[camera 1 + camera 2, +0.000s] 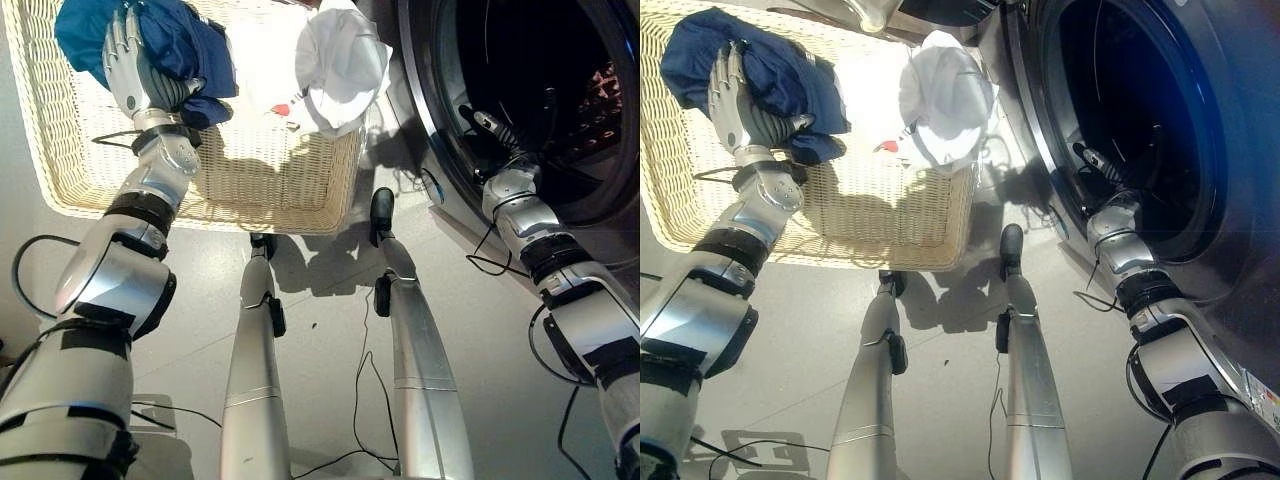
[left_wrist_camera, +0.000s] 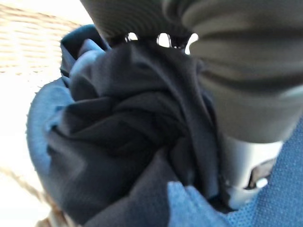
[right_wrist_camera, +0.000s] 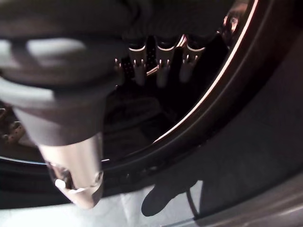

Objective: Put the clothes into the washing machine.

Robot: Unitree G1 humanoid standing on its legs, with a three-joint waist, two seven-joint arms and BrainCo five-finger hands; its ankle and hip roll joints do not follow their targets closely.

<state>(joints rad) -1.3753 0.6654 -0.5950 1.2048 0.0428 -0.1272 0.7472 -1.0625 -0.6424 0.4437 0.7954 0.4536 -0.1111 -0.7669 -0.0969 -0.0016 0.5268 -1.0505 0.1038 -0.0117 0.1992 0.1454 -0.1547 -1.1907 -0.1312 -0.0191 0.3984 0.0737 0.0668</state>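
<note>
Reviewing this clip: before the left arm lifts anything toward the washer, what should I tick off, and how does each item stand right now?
1. Left hand on the blue garment in the wicker basket: ok, it rests on the cloth.
2. Firm grasp on that garment: not yet; the wrist view shows dark folds against the hand, fingertips hidden.
3. Washing machine door opening clear: not ok, the right hand sits at the drum's rim.
4. Right hand empty: ok, fingers straight, holding nothing.
5. White garment left for later: ok, it lies on the basket's edge beside the machine.
</note>
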